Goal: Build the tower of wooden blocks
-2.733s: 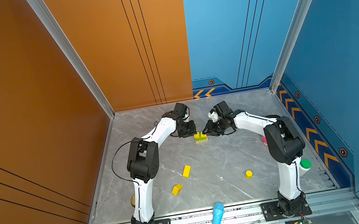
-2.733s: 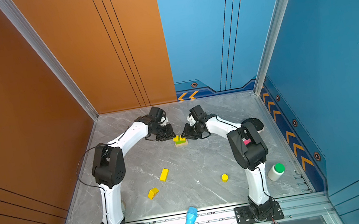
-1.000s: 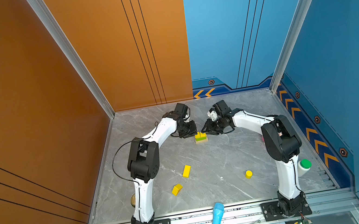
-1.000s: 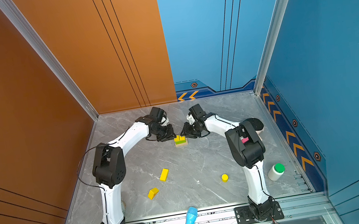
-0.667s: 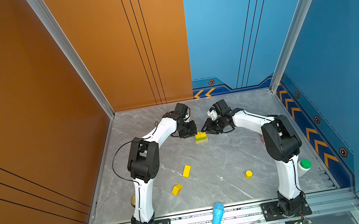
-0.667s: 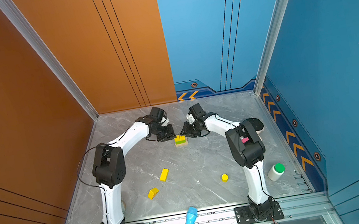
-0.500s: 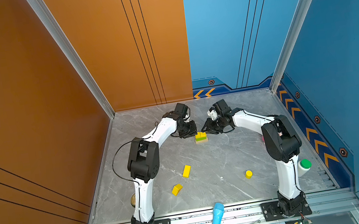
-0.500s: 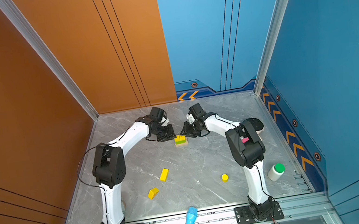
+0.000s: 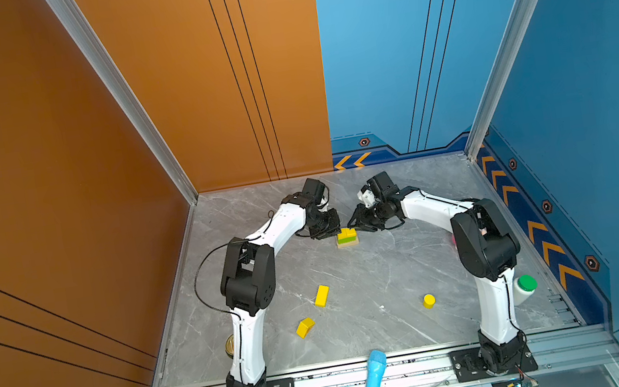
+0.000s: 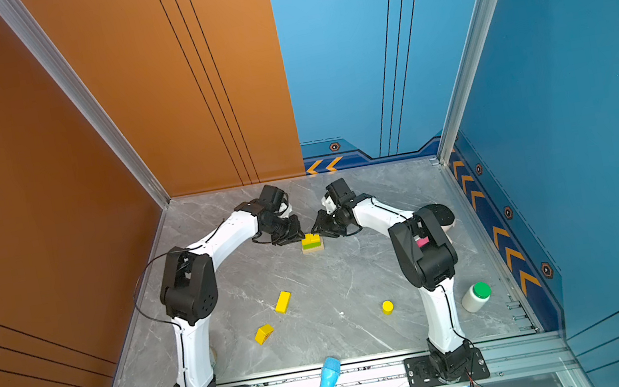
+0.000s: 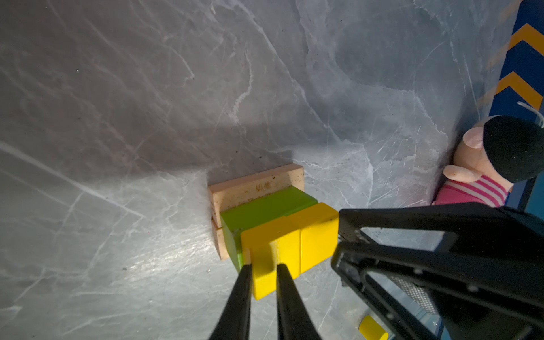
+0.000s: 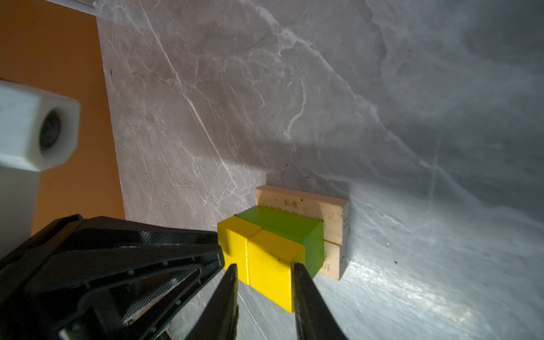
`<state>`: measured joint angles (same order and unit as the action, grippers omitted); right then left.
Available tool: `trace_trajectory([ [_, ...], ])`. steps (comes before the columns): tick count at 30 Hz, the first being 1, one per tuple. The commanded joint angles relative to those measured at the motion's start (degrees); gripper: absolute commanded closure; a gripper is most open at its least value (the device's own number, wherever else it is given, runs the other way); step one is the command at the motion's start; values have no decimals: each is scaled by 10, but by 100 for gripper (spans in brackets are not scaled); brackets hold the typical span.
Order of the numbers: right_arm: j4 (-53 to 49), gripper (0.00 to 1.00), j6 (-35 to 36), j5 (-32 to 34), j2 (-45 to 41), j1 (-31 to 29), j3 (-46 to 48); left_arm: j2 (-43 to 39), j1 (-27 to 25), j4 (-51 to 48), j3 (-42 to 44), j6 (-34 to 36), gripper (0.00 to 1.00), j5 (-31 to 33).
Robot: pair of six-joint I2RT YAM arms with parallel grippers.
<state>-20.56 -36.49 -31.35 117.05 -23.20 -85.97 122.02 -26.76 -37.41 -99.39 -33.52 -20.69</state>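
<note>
Top views both put the grey table (image 9: 354, 271) under two arms that meet at the far middle over the tower (image 9: 347, 236). At that range its layers blur and the fingertips are hidden. Right arm half hides plush doll (image 10: 438, 213), left arm base mostly hides drink can (image 9: 230, 344), white bottle (image 9: 522, 289) by right base. Wrist views resolve the stack: two tan planks (image 11: 256, 185) side by side, green bar (image 11: 265, 209) along them, two yellow cubes (image 12: 276, 259) in a row on top, long axis left-right across table. Against one cube the left gripper (image 11: 264, 266) shows a narrow slit, and the right gripper (image 12: 264, 264) sits wider at its neighbour. Clamped or just touching, can't tell. Loose near front: yellow bar (image 9: 322, 295) pointing near-to-far, roof-shaped piece (image 9: 305, 327), yellow cylinder (image 9: 428, 300).
</note>
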Motion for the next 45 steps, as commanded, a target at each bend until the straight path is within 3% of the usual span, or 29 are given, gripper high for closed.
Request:
trace_trajectory([
  [1, -15, 67, -2, -7, 14, 3, -15, 14, -4, -1, -7, -4, 81, -14],
  [24, -17, 67, -3, -5, 10, 0, -14, 3, 1, -2, -2, -3, 79, -9],
  [38, -24, 56, 1, 3, -6, 2, -7, -5, 2, -2, 1, -3, 70, -7],
  [45, -24, 57, 2, 7, -19, 3, 3, -10, 2, -2, 4, -3, 69, -3],
])
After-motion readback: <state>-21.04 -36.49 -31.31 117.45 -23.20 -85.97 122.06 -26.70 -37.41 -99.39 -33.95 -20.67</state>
